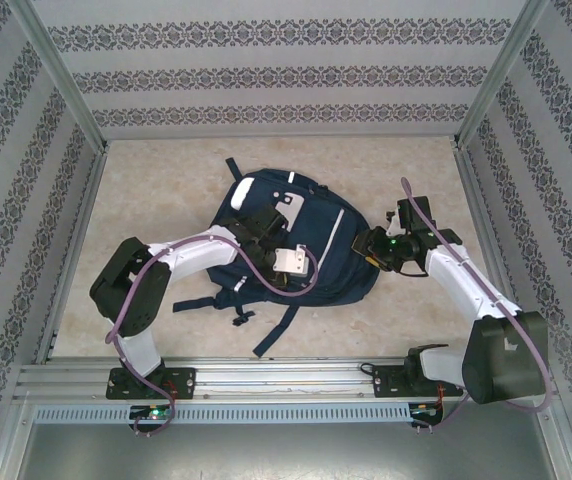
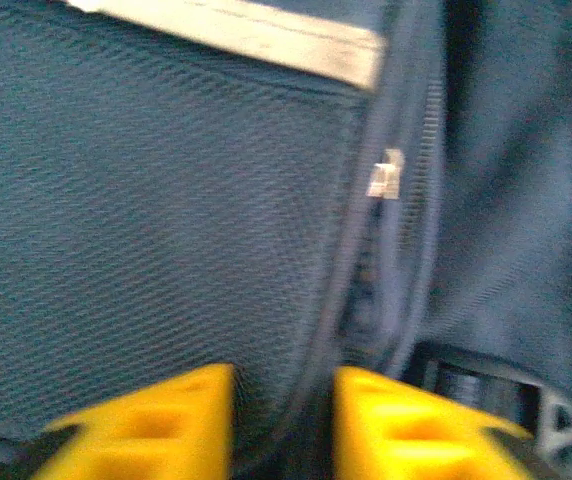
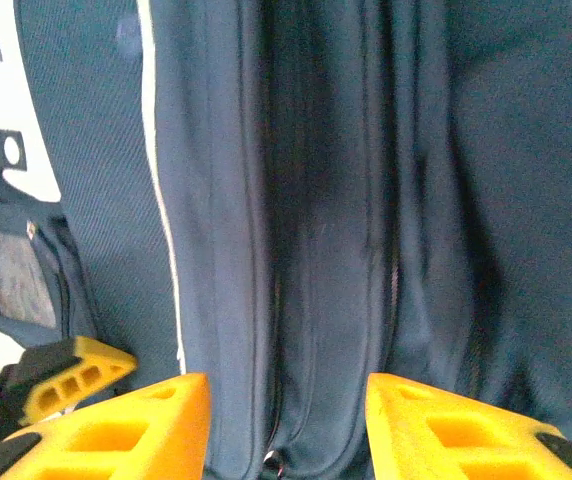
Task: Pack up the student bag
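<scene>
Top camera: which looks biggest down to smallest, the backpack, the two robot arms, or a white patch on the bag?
1. Backpack.
2. Left arm and right arm, about alike, so no ranking between them.
3. White patch.

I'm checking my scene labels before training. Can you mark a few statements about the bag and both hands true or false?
1. The student bag lies on the table. True.
2. The bag is red. False: it is navy blue with white patches.
3. The left hand is at the bag, near a zip with a metal pull. True.
4. The right hand is parked far from the bag. False: it is at the bag's right side.
5. The hands' fingers are black. False: they are yellow.
</scene>
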